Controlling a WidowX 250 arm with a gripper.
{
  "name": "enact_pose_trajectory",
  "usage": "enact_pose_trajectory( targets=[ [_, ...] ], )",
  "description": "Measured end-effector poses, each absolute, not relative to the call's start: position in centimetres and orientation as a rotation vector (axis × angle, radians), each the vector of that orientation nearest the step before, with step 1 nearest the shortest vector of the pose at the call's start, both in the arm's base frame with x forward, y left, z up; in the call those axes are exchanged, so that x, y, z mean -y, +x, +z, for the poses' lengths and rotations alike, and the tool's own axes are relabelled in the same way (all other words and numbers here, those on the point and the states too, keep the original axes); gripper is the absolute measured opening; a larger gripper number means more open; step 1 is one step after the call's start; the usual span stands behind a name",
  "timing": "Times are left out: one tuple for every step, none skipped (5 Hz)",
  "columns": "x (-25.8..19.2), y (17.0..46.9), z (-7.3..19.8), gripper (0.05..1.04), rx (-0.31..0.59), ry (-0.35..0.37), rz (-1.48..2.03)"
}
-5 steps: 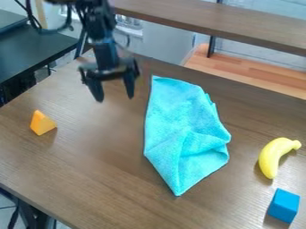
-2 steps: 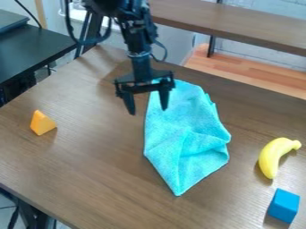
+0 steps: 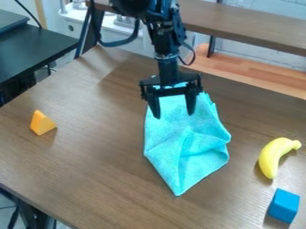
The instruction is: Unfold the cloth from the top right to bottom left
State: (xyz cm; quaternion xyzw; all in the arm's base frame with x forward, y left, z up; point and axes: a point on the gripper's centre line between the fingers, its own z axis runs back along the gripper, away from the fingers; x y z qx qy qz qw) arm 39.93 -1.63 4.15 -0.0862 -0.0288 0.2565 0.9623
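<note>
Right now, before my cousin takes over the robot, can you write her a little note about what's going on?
Pincer: open, holding nothing, over the upper part of the cloth.
Cloth: on the table, creased and folded over itself.
Around it: orange wedge to the left; yellow banana and blue block to the right.
Done: no unfolding visible.
Left: probably grip the top right, then pull toward bottom left.

Soft, fairly bright light covers the table (image 3: 90,165), with a pale sheen towards eleven o'clock. Faint shadows lie at five o'clock from the wedge (image 3: 42,123) and seven o'clock from the banana (image 3: 272,156) and cube (image 3: 283,205).
</note>
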Motion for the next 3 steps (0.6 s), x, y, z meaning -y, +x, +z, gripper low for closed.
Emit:
enact_pose_trajectory(
  targets=[
    [2.4,40.8,4.7,0.999,0.096,-0.194,0.507],
    [3.5,41.8,4.6,0.999,0.11,-0.207,0.514],
    [4.1,42.8,4.7,0.999,0.122,-0.222,0.546]
  ],
)
